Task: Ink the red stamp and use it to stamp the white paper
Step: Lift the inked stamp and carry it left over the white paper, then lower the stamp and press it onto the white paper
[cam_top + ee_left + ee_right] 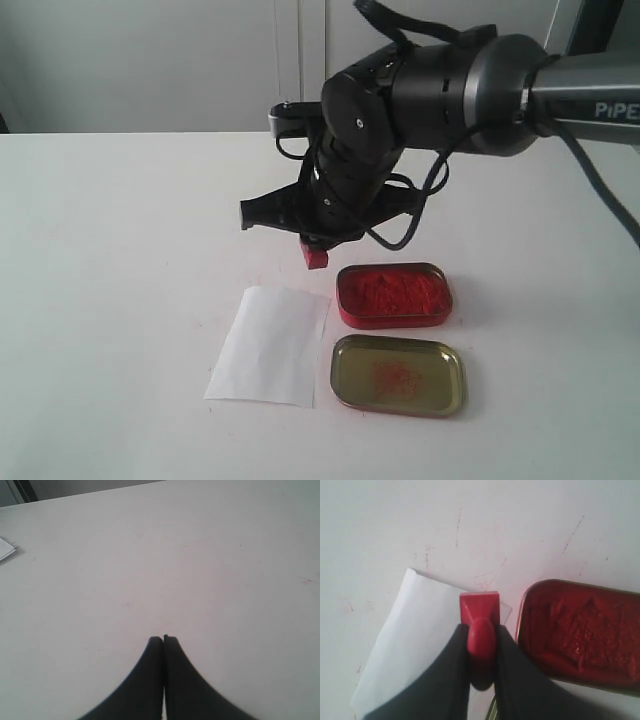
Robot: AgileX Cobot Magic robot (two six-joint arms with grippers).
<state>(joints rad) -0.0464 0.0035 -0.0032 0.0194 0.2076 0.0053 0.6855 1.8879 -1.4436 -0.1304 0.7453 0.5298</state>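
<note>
We see the right gripper (316,245) clamped on the red stamp (316,257), mid-frame just left of the ink tin (393,295) (whether inked, we cannot tell); the white paper (268,345) below looks unmarked, so stamping remains.

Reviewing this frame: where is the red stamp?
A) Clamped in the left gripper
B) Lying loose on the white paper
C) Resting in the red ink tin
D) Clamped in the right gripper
D: the right gripper pinches the handle of the red stamp, while the left gripper is shut and empty.
</note>
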